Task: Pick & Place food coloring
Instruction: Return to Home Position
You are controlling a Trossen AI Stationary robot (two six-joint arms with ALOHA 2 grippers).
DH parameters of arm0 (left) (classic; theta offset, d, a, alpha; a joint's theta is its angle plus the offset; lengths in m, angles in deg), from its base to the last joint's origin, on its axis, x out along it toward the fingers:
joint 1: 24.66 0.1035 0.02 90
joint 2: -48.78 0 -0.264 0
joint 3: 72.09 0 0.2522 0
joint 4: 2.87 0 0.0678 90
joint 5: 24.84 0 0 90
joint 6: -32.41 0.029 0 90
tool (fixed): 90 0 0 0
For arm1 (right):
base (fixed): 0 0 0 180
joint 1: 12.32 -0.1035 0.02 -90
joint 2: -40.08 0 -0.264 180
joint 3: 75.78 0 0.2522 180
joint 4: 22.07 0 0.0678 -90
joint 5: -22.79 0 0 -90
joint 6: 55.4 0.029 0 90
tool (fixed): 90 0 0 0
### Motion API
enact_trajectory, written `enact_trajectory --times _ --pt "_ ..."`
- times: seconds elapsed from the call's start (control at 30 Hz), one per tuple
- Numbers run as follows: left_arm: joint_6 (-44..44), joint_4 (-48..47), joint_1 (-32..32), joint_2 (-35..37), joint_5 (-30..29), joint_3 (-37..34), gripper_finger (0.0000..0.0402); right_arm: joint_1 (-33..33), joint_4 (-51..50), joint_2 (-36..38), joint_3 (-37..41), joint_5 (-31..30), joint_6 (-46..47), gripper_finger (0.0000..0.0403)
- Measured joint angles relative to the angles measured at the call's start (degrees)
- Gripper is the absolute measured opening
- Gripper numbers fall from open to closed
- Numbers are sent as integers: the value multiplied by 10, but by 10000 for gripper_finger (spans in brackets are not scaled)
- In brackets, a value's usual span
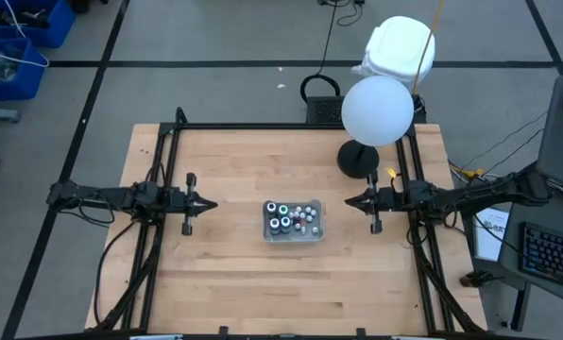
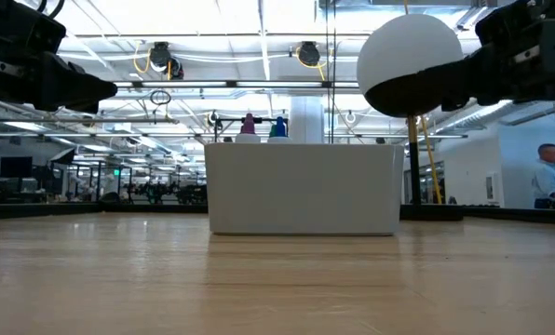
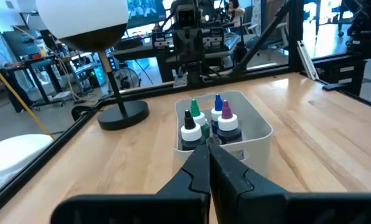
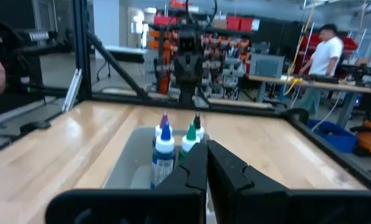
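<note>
Several small food coloring bottles (image 1: 280,215) stand upright inside a light grey tray (image 1: 315,231) at the middle of the wooden table. In the left wrist view the bottles (image 3: 205,124) show white shoulders and black, green, blue and purple pointed caps. They also show in the right wrist view (image 4: 165,148). In the low view the tray (image 2: 304,189) stands on the table with two caps poking above its rim. My left gripper (image 1: 213,202) hovers shut, left of the tray. My right gripper (image 1: 349,200) hovers shut, right of it. Both are empty.
A lamp with a white globe (image 1: 377,110) and a black round base (image 1: 358,159) stands at the table's far right, close to my right arm. Black frame rails (image 1: 291,126) run along the table's edges. A person (image 4: 325,53) stands in the room beyond.
</note>
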Motion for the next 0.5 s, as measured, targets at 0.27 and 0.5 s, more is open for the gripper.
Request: enact_trajectory --times 0.27,0.5 --pt "0 0 0 0 1 0 4 0 -141 139 0 -1 0 0" --pt "0 -1 0 0 1 -1 4 0 -267 294 0 -2 0 0"
